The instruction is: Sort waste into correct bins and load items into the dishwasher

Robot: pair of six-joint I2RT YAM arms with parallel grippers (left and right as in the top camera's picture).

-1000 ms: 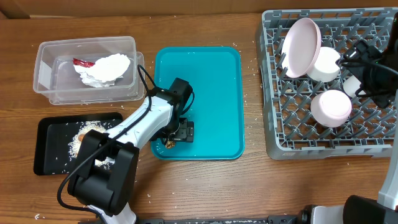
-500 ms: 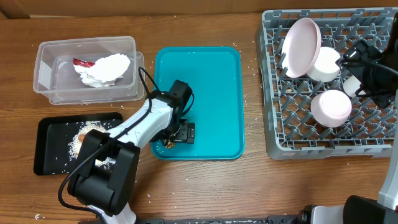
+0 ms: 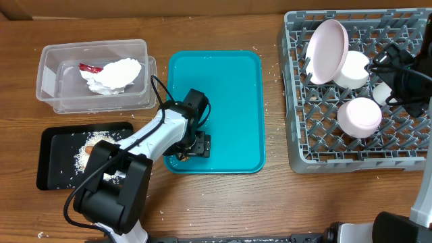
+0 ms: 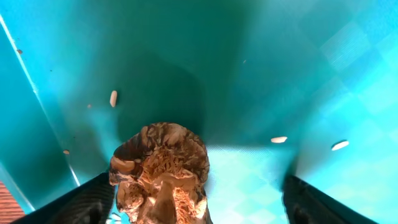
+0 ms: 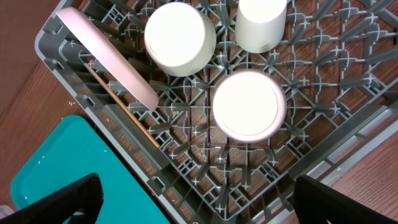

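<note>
The brown chunk (image 4: pixel 160 168) lies between your open left jaws at the teal tray's (image 3: pixel 236 101) seven o'clock corner; you likely need to close on it next.

a brown crumbly chunk (image 4: pixel 161 171) shows low in the middle against the floor of the teal tray (image 4: pixel 280 56), between two dark jaws at the bottom corners that stand wide apart; it is just beside the one at the frame's left and well apart from the other. a few rice grains (image 4: pixel 113 98) lie loose on the tray, one up left of the chunk and two to its right. a sliver of counter (image 4: pixel 5 208) shows past the tray's wall at the lower left.
</note>
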